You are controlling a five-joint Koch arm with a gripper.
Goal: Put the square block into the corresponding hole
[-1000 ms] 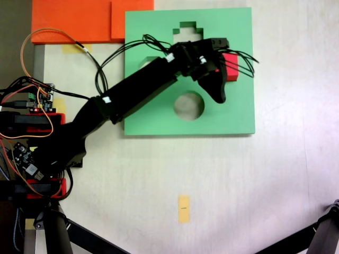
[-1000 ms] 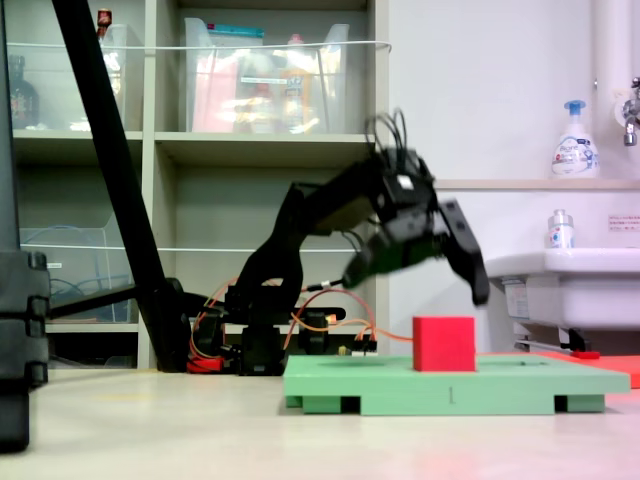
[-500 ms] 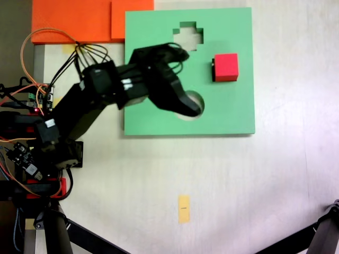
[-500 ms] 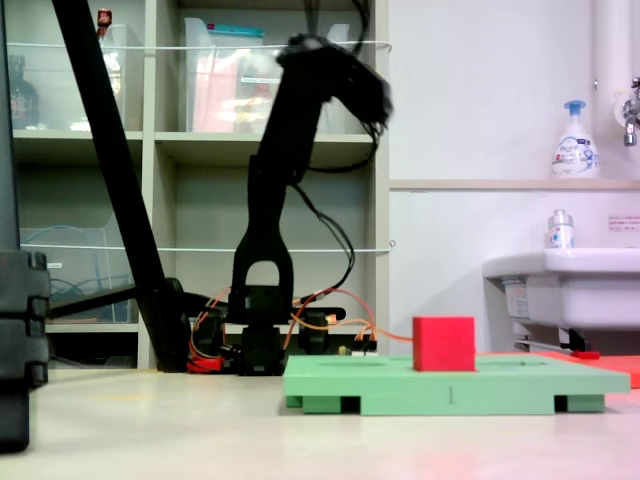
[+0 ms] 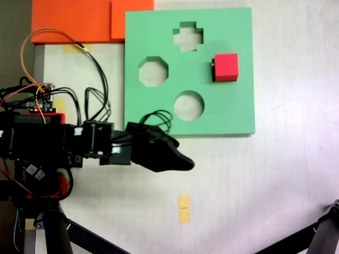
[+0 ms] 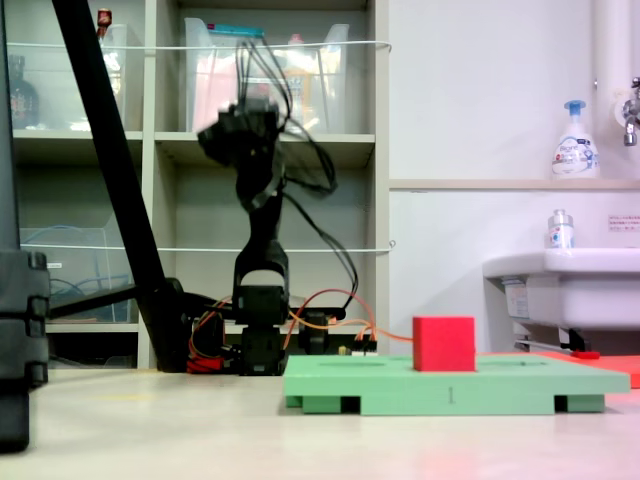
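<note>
The red square block point(image 5: 226, 67) rests on the right part of the green foam board point(image 5: 233, 111). A dark sliver of the square hole point(image 5: 213, 69) shows along the block's left side; the block covers the rest. From the side, the block point(image 6: 444, 343) stands at nearly full height above the board point(image 6: 450, 383). My gripper point(image 5: 183, 163) hangs off the board's near edge, left of the block and well apart from it, holding nothing. It reads as one dark mass. In the side view it point(image 6: 243, 128) is raised high and blurred.
The board also has a cross cutout point(image 5: 188, 37), an octagonal cutout point(image 5: 153, 71) and a round cutout point(image 5: 189, 106). Orange foam sheets point(image 5: 79, 21) lie at top left. A yellow tape strip point(image 5: 184, 208) lies on the table. The arm's base and wires point(image 5: 37, 143) sit at left.
The arm has swung back from over the board's round cutout to off the board's near edge, folding up toward its base. The red block has not moved.
</note>
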